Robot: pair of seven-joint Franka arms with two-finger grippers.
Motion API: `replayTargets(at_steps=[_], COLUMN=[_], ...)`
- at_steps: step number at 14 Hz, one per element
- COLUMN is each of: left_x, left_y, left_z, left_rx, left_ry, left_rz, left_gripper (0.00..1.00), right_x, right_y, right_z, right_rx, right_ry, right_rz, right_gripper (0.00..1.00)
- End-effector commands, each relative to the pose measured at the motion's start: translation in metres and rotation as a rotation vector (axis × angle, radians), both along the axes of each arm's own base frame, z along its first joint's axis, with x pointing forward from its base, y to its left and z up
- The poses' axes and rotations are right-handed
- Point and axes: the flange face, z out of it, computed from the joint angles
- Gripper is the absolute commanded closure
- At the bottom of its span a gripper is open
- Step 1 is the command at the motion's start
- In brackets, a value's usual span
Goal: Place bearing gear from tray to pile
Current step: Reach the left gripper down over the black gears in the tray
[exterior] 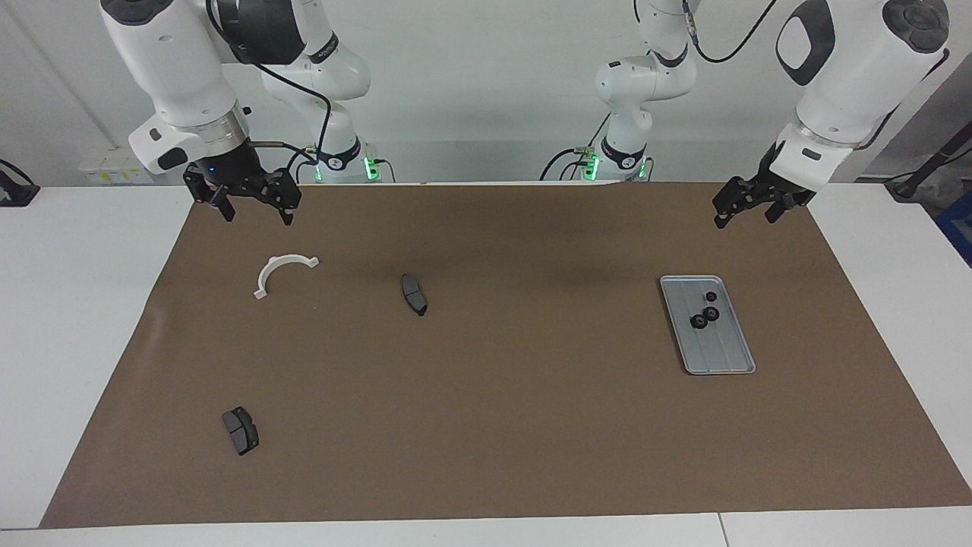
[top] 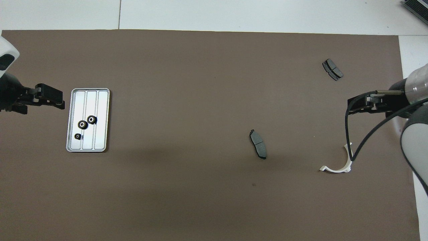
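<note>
**No gear moved yet: all three sat in the tray**

In the facing view, the tray (exterior: 708, 325) lay at the right of the frame on the brown mat (exterior: 486, 425), with three bearing gears (exterior: 703, 314) clustered in its upper half. The pile sat well apart at the left of the frame: a white half-ring bracket (exterior: 282, 273), one brake pad (exterior: 414, 294) near the centre, and another brake pad (exterior: 240, 430) at lower left. No gear lay among them. The left gripper (exterior: 748, 207) hung above the mat at upper right, above the tray in the frame, fingers spread and empty. The right gripper (exterior: 254, 203) waited at upper left, fingers spread and empty. By my reading, the whole transfer remained to do.
</note>
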Motion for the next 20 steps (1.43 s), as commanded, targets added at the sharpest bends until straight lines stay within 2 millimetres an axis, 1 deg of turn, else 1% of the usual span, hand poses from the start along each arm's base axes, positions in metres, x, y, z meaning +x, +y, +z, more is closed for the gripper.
replayTargets(at_steps=[1, 3, 4, 6, 9, 12, 14, 15, 16, 19, 20], left_x=[-0.001, 0.002, 0.003, 0.005, 0.006, 0.008, 0.01, 0.011, 0.013, 0.021, 0.022], left_y=[0.004, 0.007, 0.015, 0.016, 0.015, 0.016, 0.018, 0.022, 0.03, 0.031, 0.035], left_z=[-0.004, -0.007, -0.008, -0.01, -0.021, -0.027, -0.036, -0.041, -0.045, -0.062, -0.076], left_rx=[0.017, 0.017, 0.016, 0.016, 0.016, 0.015, 0.015, 0.015, 0.014, 0.011, 0.01], left_ry=[-0.026, -0.035, -0.036, -0.041, -0.036, -0.036, -0.051, -0.058, -0.062, -0.064, -0.052], left_rz=[0.007, 0.012, 0.025, 0.027, 0.03, 0.032, 0.036, 0.042, 0.056, 0.058, 0.064], left_gripper=[0.0, 0.0, 0.0, 0.0, 0.0, 0.0, 0.0, 0.0, 0.0, 0.01, 0.01], right_x=[-0.003, -0.003, -0.003, -0.003, -0.003, -0.003, -0.003, -0.003, -0.003, -0.003, -0.003], right_y=[-0.003, -0.003, -0.002, -0.002, -0.003, -0.002, -0.003, -0.002, -0.002, -0.003, -0.003], right_z=[0.003, 0.003, 0.003, 0.003, 0.003, 0.003, 0.003, 0.003, 0.003, 0.003, 0.003], right_rx=[0.002, 0.002, 0.002, 0.002, 0.002, 0.002, 0.002, 0.002, 0.002, 0.002, 0.002], right_ry=[0.004, 0.004, 0.004, 0.004, 0.004, 0.004, 0.004, 0.004, 0.004, 0.004, 0.004], right_rz=[0.026, 0.026, 0.027, 0.027, 0.026, 0.027, 0.026, 0.027, 0.028, 0.026, 0.026], right_gripper=[0.0, 0.0, 0.0, 0.0, 0.0, 0.0, 0.0, 0.0, 0.0, 0.0, 0.0])
